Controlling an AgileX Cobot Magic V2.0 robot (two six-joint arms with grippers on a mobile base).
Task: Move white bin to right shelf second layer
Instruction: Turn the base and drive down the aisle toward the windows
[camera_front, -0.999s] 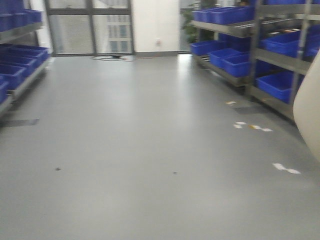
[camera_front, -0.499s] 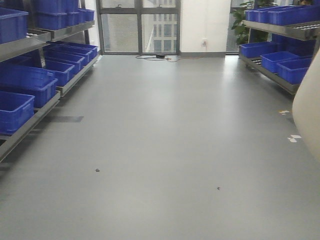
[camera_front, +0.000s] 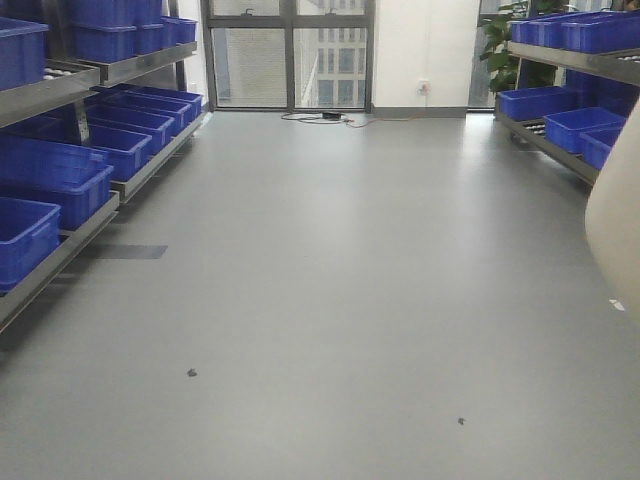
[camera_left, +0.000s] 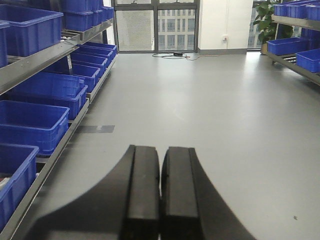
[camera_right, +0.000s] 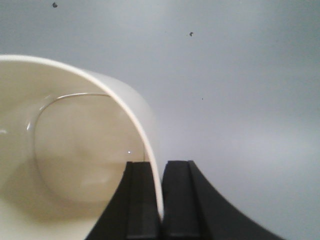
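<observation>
Firstly, front view. The white bin (camera_front: 616, 235) is seen only as a cream sliver at the right edge of the frame, on the robot's right side. The right shelf (camera_front: 562, 60) is noted ahead and to the right, well apart from the bin, with blue crates (camera_front: 535, 102) on its tiers. Roller lanes cannot be made out, so the second layer cannot be picked out with certainty. Open grey floor (camera_front: 330, 280) lies between.

Left wrist view. The left gripper (camera_left: 160, 195) is seen with its jaws pressed together and nothing between them. It is pointed down the aisle, beside the left shelf (camera_left: 47, 57). No bin is seen here.

Right wrist view. The right gripper (camera_right: 161, 172) is seen with its jaws closed on the bin's wall at the rim, one inside and one outside. The body of the bin (camera_right: 75, 150) lies left of the jaws. Its mouth is turned towards the wrist, its base towards the floor. The form is round, so no long axis in plan is noted. The mouth-to-base axis runs away from the wrist.

Judgement: the bin is borne by the right arm alone, and a swing rightward towards the shelf is called for.
</observation>
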